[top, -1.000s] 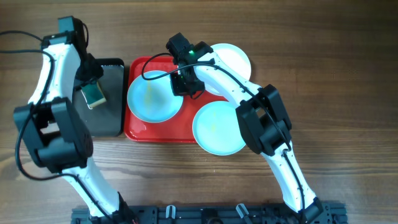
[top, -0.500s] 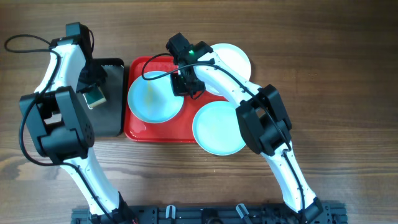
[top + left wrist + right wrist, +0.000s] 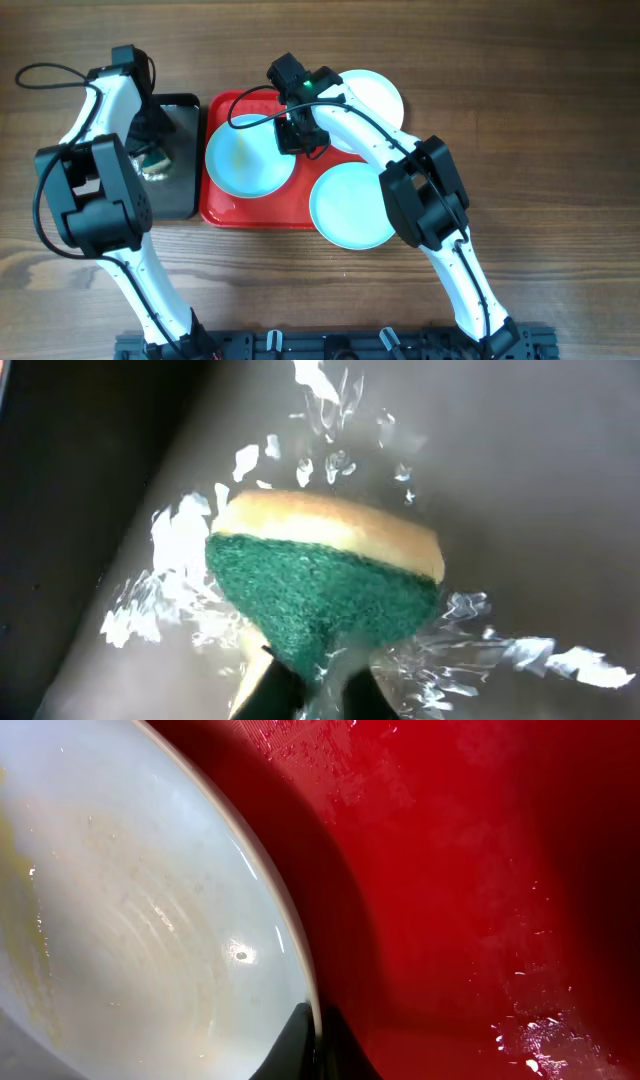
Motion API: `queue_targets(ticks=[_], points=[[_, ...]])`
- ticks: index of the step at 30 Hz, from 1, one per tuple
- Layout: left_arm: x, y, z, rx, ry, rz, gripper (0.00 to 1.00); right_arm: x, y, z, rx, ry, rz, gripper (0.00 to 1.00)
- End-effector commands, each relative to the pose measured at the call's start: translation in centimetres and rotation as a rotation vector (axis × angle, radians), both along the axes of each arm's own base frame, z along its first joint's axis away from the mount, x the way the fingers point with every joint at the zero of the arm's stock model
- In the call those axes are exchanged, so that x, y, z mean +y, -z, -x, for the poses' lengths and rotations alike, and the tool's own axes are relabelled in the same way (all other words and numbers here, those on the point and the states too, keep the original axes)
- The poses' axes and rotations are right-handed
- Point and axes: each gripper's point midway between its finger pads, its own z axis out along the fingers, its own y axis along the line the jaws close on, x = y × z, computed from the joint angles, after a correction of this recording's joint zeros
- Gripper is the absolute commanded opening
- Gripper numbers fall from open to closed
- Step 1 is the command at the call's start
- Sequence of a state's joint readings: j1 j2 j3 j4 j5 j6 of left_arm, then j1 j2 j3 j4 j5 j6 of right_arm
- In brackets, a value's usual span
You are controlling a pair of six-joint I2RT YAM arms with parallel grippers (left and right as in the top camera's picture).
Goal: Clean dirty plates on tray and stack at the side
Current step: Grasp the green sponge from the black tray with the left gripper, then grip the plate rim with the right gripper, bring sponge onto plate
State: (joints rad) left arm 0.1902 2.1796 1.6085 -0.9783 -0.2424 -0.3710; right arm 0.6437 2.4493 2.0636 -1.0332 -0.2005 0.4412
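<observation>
Two thin grips are holding: left hand (image 3: 310,695) pinching wet sponge (image 3: 320,580), right hand (image 3: 315,1050) nipping turquoise plate (image 3: 130,920) rim; wetness is probably inviting slippage.

Left arm log | my left end effector (image 3: 312,682) has come down over the black tray (image 3: 178,195) | jaws gone from parted to clamped on the sponge (image 3: 322,585) | sponge now pinched, bulging above them.
</observation>
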Motion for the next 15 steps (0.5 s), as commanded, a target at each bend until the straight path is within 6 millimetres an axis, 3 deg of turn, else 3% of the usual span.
queue_targets(ticks=[1, 6, 9, 11, 15], points=[[-0.4, 1.5, 1.0, 0.042, -0.002, 0.026, 0.04, -1.0, 1.8, 0.1, -0.001, -0.018, 0.072, 0.04], [-0.9, 0.7, 1.0, 0.052, 0.041, 0.059, 0.04, -1.0, 1.8, 0.1, 0.0, -0.019, 0.072, 0.04], [-1.2, -2.5, -0.3, 0.003, 0.052, 0.078, 0.04, -1.1, 1.8, 0.2, 0.003, -0.019, 0.074, 0.04], [-1.5, -6.2, -1.3, -0.075, 0.058, 0.087, 0.04, -1.0, 1.8, 0.4, 0.01, -0.042, 0.066, 0.04], [-4.1, -9.9, -2.0, -0.179, 0.114, 0.19, 0.04, -0.6, 1.7, 0.5, 0.019, -0.051, 0.041, 0.04]])
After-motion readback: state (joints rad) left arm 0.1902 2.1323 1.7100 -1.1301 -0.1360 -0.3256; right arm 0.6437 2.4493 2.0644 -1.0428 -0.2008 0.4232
